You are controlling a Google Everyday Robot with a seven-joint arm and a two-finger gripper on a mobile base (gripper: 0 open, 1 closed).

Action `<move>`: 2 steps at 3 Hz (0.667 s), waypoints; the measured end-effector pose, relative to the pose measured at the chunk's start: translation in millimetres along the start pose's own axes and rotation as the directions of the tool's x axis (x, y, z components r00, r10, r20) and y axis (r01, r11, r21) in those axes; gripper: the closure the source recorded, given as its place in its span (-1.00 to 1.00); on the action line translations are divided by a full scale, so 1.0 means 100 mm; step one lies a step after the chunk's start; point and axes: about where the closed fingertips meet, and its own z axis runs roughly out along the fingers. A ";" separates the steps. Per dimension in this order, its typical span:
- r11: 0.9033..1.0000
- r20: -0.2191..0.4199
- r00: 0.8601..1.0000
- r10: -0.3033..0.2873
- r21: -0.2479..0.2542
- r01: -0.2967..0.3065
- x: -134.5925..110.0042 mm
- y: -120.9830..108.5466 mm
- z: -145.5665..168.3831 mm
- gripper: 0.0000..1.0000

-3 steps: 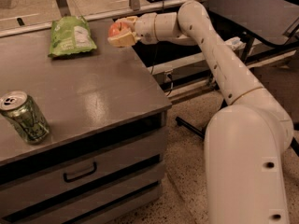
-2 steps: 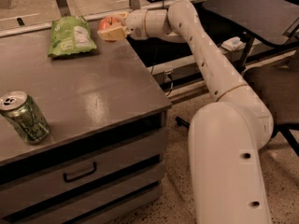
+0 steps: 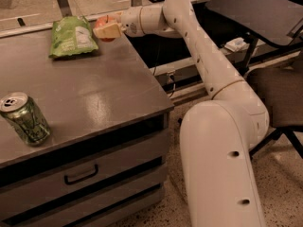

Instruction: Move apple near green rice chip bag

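The green rice chip bag (image 3: 73, 36) lies flat at the far part of the grey cabinet top (image 3: 90, 93). My gripper (image 3: 106, 29) is at the end of the white arm reaching in from the right, just right of the bag. It is shut on the red-orange apple (image 3: 102, 22), held between the pale fingers (image 3: 109, 30) low over the far right corner of the top. I cannot tell whether the apple touches the surface. The apple is partly hidden by the fingers.
A green metal drink can (image 3: 26, 118) stands at the front left of the cabinet top. The cabinet has drawers (image 3: 80, 174) below. The robot's white body (image 3: 222, 164) stands to the right. A dark chair (image 3: 279, 89) is at the far right.
My arm has carried the apple leftward over the far right corner of the cabinet top, closer to the green rice chip bag. The bag and can have not moved.
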 end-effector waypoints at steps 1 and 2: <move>1.000 -0.079 0.997 0.019 0.014 -0.018 0.17 0.00 -0.01 1.00; 1.000 -0.133 0.991 0.009 0.017 -0.007 0.34 0.00 -0.02 0.77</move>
